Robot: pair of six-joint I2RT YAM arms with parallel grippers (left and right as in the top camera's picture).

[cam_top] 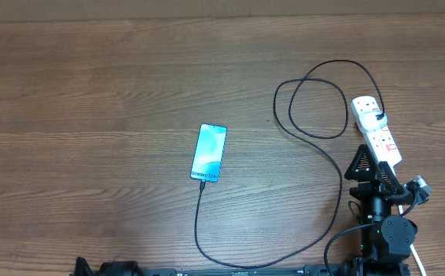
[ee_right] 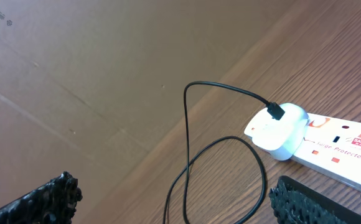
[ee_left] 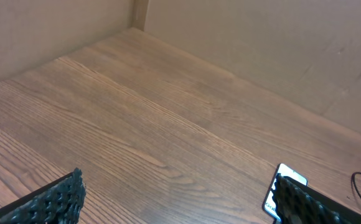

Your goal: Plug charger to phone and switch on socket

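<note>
**Overhead and wrist views.** The phone (cam_top: 209, 153) is lying screen-up near the middle of the table (cam_top: 84, 100), with bare wood stretching away at its 9 and 12 o'clock. The charger (ee_right: 280, 134) cable is meeting the phone's 6 o'clock edge and sweeping along the table's near edge. It is then looping up to its white adapter, which is sitting just short of the 12 o'clock end of the socket (cam_top: 384, 142), at the phone's 3 o'clock. The right claw (ee_right: 180, 208) is hovering wide at the socket's 6 o'clock end, holding nothing. The left claw (ee_left: 183, 208) is gaping wide and empty over bare wood, with the phone showing just past its right finger.
</note>
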